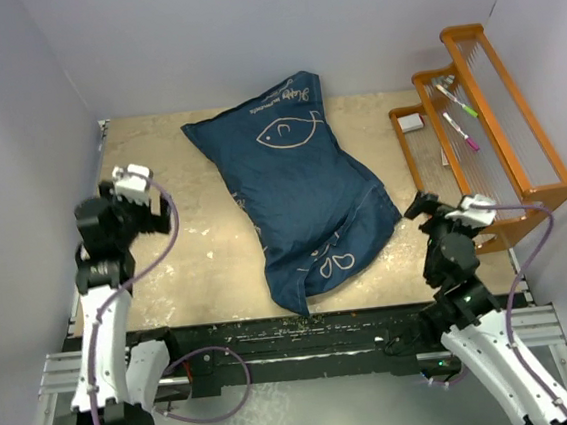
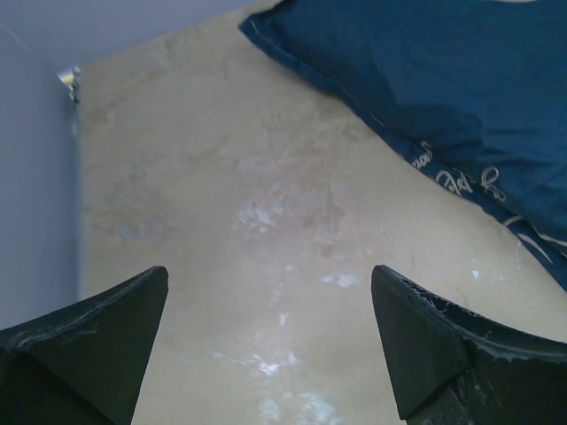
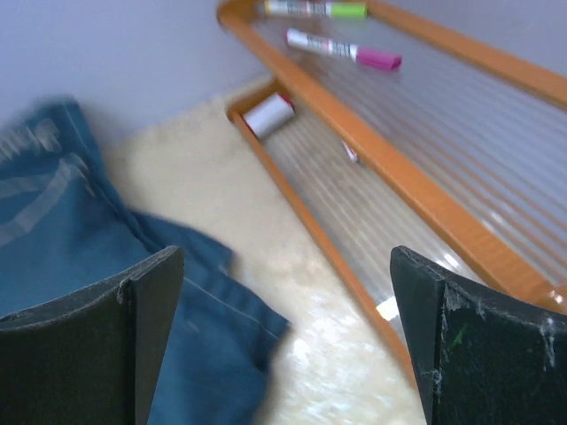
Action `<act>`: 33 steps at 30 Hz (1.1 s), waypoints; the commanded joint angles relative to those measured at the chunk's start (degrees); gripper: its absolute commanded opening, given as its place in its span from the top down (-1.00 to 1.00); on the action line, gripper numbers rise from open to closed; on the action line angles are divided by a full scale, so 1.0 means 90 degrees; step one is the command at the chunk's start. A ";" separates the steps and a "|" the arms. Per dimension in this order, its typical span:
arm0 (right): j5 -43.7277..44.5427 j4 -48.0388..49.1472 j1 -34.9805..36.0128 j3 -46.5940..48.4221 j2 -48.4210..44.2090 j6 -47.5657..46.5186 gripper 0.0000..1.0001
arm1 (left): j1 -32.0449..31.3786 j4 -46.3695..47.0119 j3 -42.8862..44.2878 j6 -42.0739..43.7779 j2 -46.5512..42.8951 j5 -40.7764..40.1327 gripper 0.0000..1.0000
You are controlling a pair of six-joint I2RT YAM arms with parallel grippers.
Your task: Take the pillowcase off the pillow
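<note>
The dark navy pillowcase (image 1: 297,196) with a white fish drawing and script lies diagonally across the middle of the table, plump and filled. The pillow is hidden inside it; no cream fabric shows. My left gripper (image 1: 159,212) is open and empty, above bare table left of the pillowcase, whose edge shows in the left wrist view (image 2: 425,80). My right gripper (image 1: 419,207) is open and empty, just right of the pillowcase's near right corner (image 3: 186,328), between it and the orange rack.
An orange wooden stepped rack (image 1: 477,134) stands at the right with two markers (image 1: 461,120) and a small white item (image 1: 411,122) on it; it also shows in the right wrist view (image 3: 372,168). Grey walls enclose the table. A dark rail (image 1: 305,336) runs along the near edge.
</note>
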 commanded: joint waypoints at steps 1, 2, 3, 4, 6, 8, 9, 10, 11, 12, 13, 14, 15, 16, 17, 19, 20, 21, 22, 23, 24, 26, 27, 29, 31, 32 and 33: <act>0.0402 -0.1158 -0.0018 0.1826 0.0956 0.2499 -0.99 | -0.0016 -0.2523 0.2136 0.1820 0.1321 0.0606 -0.98; 0.0042 -0.1330 -0.0022 0.2147 0.1178 0.2238 -1.00 | -0.0016 -0.3026 0.2481 0.2166 0.1570 0.0852 -0.98; -0.0315 -0.1638 -0.0024 0.2444 0.1422 0.2308 -1.00 | -0.0016 -0.3405 0.2738 0.2467 0.1749 0.1175 -0.98; -0.0457 -0.1878 -0.0024 0.2637 0.1663 0.2838 -1.00 | -0.0016 -0.3685 0.2901 0.2683 0.1865 0.1411 -0.98; -0.1432 -0.1477 -0.0024 0.2714 0.2124 0.2814 -1.00 | -0.0063 -0.4096 0.3120 0.3095 0.1961 0.1964 -0.98; -0.2498 -0.0755 -0.0017 0.2580 0.2586 0.2187 -1.00 | -0.0441 -0.4273 0.3276 0.3184 0.2030 0.2056 -0.98; -0.3109 -0.0446 -0.0003 0.2488 0.2818 0.2102 -1.00 | -0.0847 -0.4365 0.3339 0.3190 0.2090 0.1870 -0.98; -0.3473 -0.0285 0.0092 0.2449 0.3104 0.2127 -0.99 | -0.1289 -0.4456 0.3373 0.3165 0.2168 0.1601 -0.98; -0.3464 -0.0263 0.0356 0.2476 0.3378 0.2149 -0.99 | -0.1736 -0.4500 0.3363 0.3146 0.2259 0.1346 -0.98; -0.3068 -0.0319 0.0862 0.2545 0.3699 0.2101 -0.99 | -0.2086 -0.4535 0.3346 0.3125 0.2328 0.1180 -0.99; -0.2619 -0.0366 0.1400 0.2646 0.4035 0.2009 -0.99 | -0.2305 -0.4516 0.3298 0.3108 0.2382 0.1081 -0.98; -0.2198 -0.0394 0.1988 0.2751 0.4351 0.1943 -0.99 | -0.2389 -0.4442 0.3248 0.3105 0.2422 0.1089 -0.98; -0.1895 -0.0524 0.2453 0.2904 0.4857 0.1936 -0.99 | -0.2395 -0.4396 0.3197 0.3136 0.2456 0.1131 -0.98; -0.1628 -0.0705 0.2915 0.3085 0.5211 0.2003 -0.99 | -0.2398 -0.4368 0.3145 0.3208 0.2488 0.1150 -0.98; -0.1416 -0.0790 0.3328 0.3203 0.5504 0.2054 -0.99 | -0.2399 -0.4331 0.3097 0.3272 0.2503 0.1164 -0.98; -0.1139 -0.0760 0.4059 0.3310 0.5962 0.2112 -0.99 | -0.2363 -0.4275 0.2945 0.3316 0.2548 0.1148 -0.98; -0.1050 -0.0727 0.4387 0.3341 0.6162 0.2125 -0.99 | -0.2304 -0.4273 0.2868 0.3360 0.2550 0.1199 -0.98; -0.0972 -0.0761 0.4674 0.3401 0.6360 0.2135 -0.99 | -0.2167 -0.4267 0.2800 0.3423 0.2538 0.1324 -0.98; -0.0947 -0.0875 0.4932 0.3465 0.6555 0.2212 -0.99 | -0.1988 -0.4264 0.2744 0.3484 0.2500 0.1474 -0.98; -0.0994 -0.0968 0.5153 0.3516 0.6722 0.2336 -0.99 | -0.1767 -0.4263 0.2705 0.3550 0.2469 0.1677 -0.98; -0.1060 -0.1007 0.5364 0.3534 0.6844 0.2397 -0.99 | -0.1514 -0.4279 0.2679 0.3618 0.2447 0.1844 -0.98; -0.1115 -0.1135 0.5710 0.3548 0.7051 0.2613 -0.99 | -0.1172 -0.4308 0.2670 0.3757 0.2457 0.1966 -0.98; -0.1119 -0.1306 0.5868 0.3589 0.7143 0.2812 -0.99 | -0.1101 -0.4355 0.2660 0.3862 0.2458 0.1929 -0.98; -0.1132 -0.1632 0.6024 0.3650 0.7275 0.3151 -0.96 | -0.1053 -0.4426 0.2589 0.4003 0.2378 0.1787 -0.98; -0.1201 -0.1891 0.6049 0.3600 0.7309 0.3478 -0.90 | -0.1051 -0.4474 0.2495 0.4089 0.2203 0.1723 -0.98; -0.1296 -0.1952 0.6050 0.3545 0.7301 0.3625 -0.87 | -0.1051 -0.4509 0.2455 0.4134 0.2098 0.1720 -0.98; -0.1484 -0.1914 0.6033 0.3502 0.7300 0.3650 -0.83 | -0.1051 -0.4547 0.2418 0.4162 0.2005 0.1732 -0.98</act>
